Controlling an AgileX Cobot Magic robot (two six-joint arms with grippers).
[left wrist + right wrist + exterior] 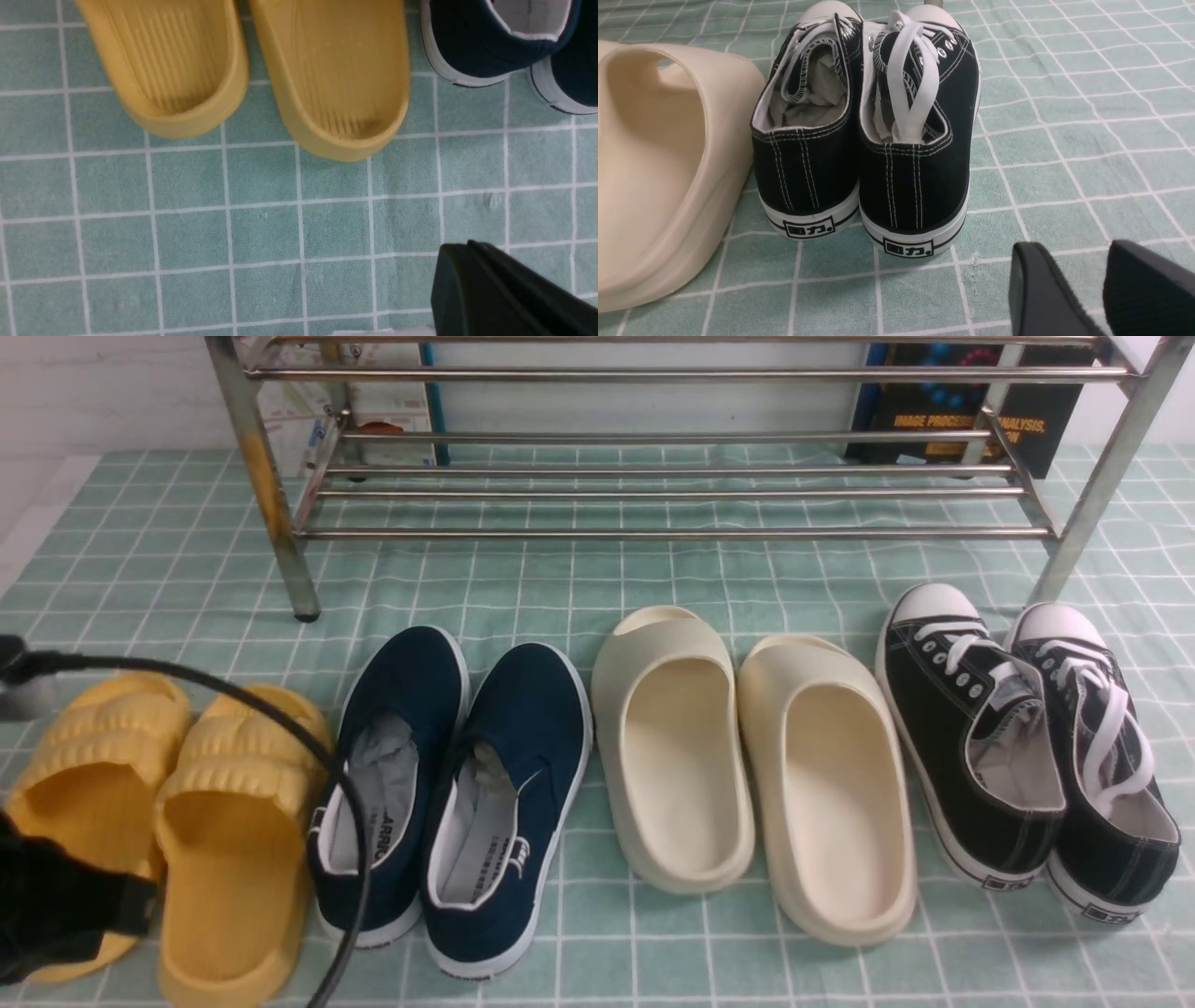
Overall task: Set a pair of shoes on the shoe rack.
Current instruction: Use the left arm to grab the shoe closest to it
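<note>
Presently, navy slip-ons [537, 709] are set before the shoe rack [672, 533]. Left jaws are held together; right jaws, apart.

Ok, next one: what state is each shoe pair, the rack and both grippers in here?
Shiny stainless-steel shoe rack: upright, no shoes on its visible bars.
Navy-blue canvas slip-on sneakers: side by side on the green checked cloth, in front of the rack.
Yellow rubber slides: on the cloth.
Cream slides: on the cloth.
Black lace-up sneakers: on the cloth.
Left gripper: shut, holding nothing.
Right gripper: open, holding nothing.
</note>
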